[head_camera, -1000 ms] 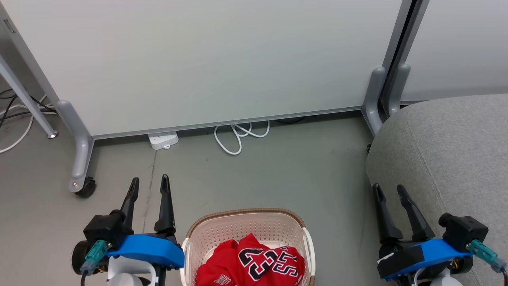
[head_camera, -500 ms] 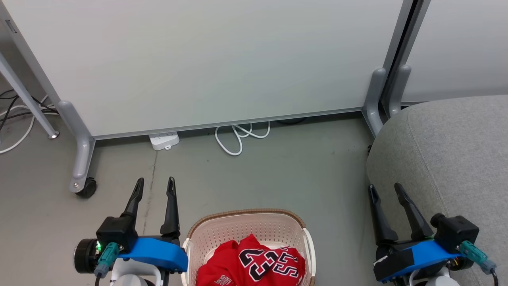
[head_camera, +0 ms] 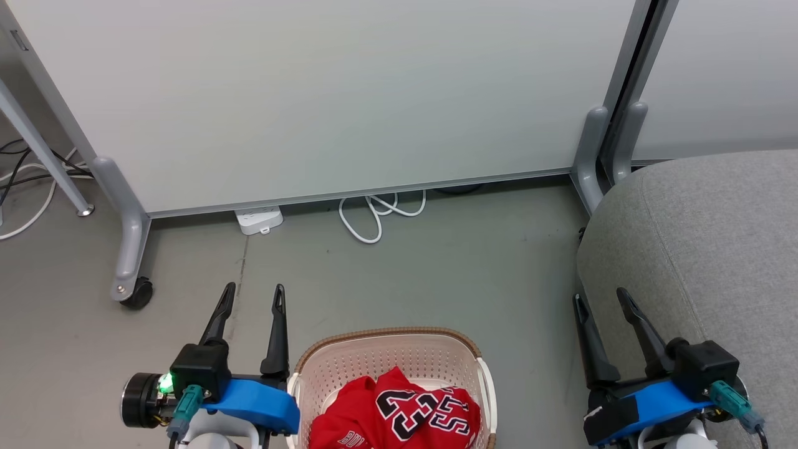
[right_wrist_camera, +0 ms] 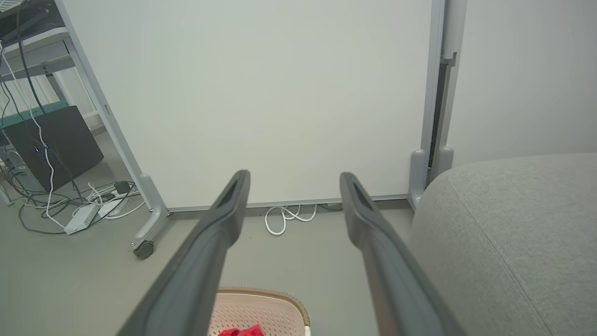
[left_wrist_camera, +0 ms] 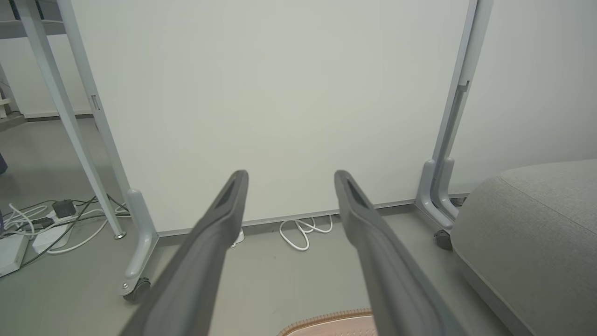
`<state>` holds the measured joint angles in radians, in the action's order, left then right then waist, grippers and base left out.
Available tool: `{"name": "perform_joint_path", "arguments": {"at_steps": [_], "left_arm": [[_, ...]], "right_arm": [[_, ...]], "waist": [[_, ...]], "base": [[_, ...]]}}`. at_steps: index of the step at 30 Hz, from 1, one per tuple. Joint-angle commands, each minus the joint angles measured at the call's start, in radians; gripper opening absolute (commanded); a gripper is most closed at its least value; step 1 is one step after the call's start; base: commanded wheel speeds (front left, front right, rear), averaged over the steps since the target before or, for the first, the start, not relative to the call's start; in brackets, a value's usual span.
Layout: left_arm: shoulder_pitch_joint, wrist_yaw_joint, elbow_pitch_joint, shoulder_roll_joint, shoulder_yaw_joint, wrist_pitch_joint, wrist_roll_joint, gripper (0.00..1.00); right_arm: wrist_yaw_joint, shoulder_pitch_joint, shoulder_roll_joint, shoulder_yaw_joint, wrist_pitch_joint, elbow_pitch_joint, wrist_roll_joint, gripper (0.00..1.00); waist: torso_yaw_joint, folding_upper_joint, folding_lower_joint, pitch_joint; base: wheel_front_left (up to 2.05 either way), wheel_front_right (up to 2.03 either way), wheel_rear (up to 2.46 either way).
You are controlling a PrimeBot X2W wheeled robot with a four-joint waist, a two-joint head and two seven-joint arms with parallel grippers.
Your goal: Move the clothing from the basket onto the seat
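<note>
Head view: you face a grey floor [head_camera: 474, 268] backed by a white wheeled partition [head_camera: 312, 93]; the grey seat [head_camera: 704, 249] lies at right. The clothing [head_camera: 399, 411], crumpled red fabric bearing "23", sits in the cream basket [head_camera: 386, 334]. Your left gripper [head_camera: 254, 288] and right gripper [head_camera: 599, 295] flank it, fingers apart, empty.

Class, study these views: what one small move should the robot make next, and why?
Probably bring the left gripper inward and down over the clothing. It lies in the basket, untouched; both grippers are open and empty, and the left one sits beside the basket's rim, while the right gripper is nearer the seat.
</note>
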<state>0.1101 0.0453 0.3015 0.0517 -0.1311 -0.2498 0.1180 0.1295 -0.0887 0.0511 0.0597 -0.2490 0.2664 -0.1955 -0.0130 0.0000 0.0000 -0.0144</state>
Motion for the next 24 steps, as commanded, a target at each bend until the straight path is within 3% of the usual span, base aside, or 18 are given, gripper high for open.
{"name": "perform_joint_path", "arguments": {"at_steps": [1, 24], "left_arm": [[0.016, 0.002, 0.004, -0.001, -0.001, -0.009, -0.016, 1.00], [0.019, 0.001, 0.027, -0.002, -0.003, -0.017, -0.034, 1.00]], "right_arm": [[0.002, -0.009, 0.000, 0.001, -0.010, 0.000, 0.020, 1.00], [0.001, -0.013, 0.000, -0.008, -0.018, 0.044, 0.033, 1.00]], "waist": [[0.000, 0.0000, 0.0000, -0.001], [-0.001, 0.0000, 0.0000, -0.005]], "base": [[0.00, 0.00, 0.00], [0.00, 0.00, 0.00]]}}
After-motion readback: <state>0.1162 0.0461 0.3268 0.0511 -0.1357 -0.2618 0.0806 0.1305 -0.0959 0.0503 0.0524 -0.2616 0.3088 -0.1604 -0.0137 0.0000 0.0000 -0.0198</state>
